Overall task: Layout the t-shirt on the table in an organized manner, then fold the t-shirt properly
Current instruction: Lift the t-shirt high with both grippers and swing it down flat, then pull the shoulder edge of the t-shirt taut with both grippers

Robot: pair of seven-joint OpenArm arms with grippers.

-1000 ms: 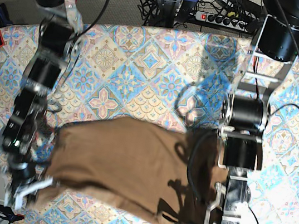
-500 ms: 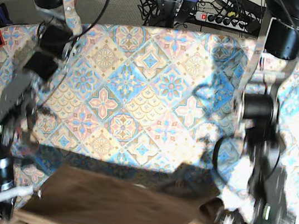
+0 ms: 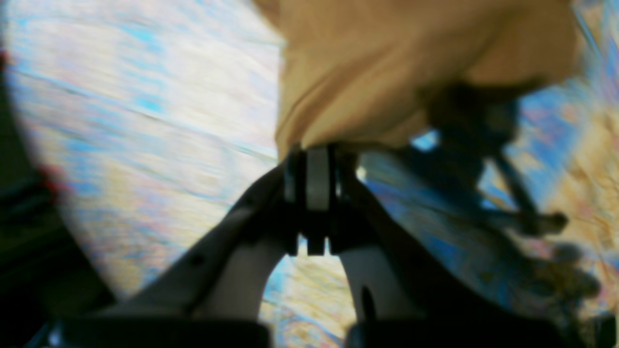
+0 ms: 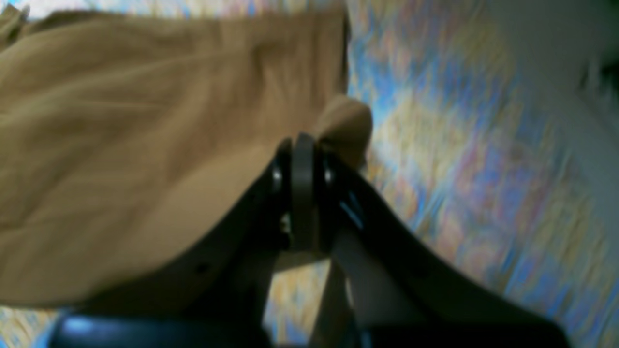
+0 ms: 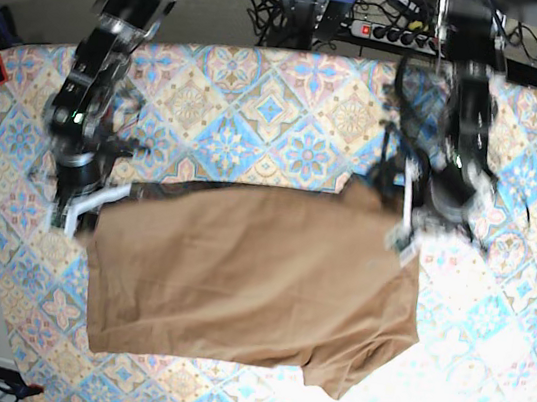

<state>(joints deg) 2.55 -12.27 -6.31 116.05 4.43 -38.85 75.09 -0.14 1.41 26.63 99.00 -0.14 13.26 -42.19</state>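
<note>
Soft, limp tan-brown cloth t-shirt point(image 5: 247, 279) hangs over the patterned tabletop point(image 5: 262, 109); left claw point(image 3: 309, 159) and right claw point(image 4: 300, 150) each pinch a corner, the best holds.

Both wrist views are heavily motion-blurred: the patterned table point(image 3: 145, 121) smears into streaks of blue, pink and cream, and the t-shirt point(image 4: 145, 145) shows only soft folds. In the left wrist view a dark, blurred shadow falls to the right of the end effector point(image 3: 316, 159), and the left edge darkens to black. The base view is bright and evenly lit, sharper on the table, with glare washing out its lower right corner; both arms blur slightly.
</note>
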